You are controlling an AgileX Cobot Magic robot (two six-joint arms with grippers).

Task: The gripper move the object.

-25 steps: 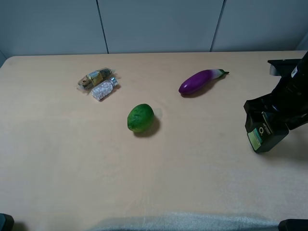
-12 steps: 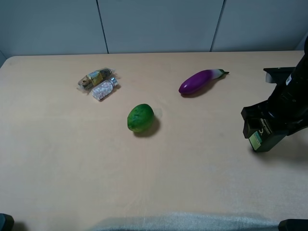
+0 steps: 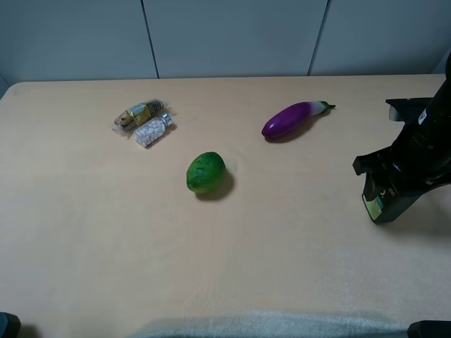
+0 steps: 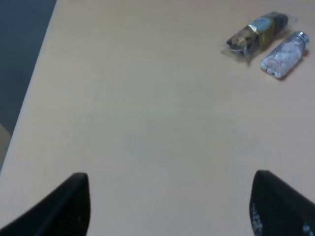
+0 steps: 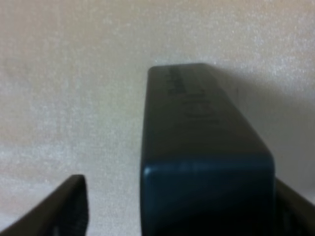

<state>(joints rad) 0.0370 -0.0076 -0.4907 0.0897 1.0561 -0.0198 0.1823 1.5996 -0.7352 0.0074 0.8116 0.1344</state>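
Note:
The object, a small dark box [image 3: 374,205] with a light green label, stands on the table near the right edge. My right gripper [image 3: 386,191] is down over it, with one finger on each side. In the right wrist view the box [image 5: 206,147] fills the middle. One finger [image 5: 59,209] stands apart from it with bare table between, and the other finger [image 5: 298,206] is close against its far side. The jaws are open. My left gripper [image 4: 167,206] is open and empty over bare table at the left.
A green lime [image 3: 206,172] lies mid-table and a purple eggplant [image 3: 292,118] behind it to the right. A wrapped packet [image 3: 139,113] and a small pill bottle [image 3: 154,130] lie at the back left. They also show in the left wrist view [image 4: 256,37].
My right gripper has come lower around the box and still leaves its green label in view. The box has not turned. The left arm has not moved.

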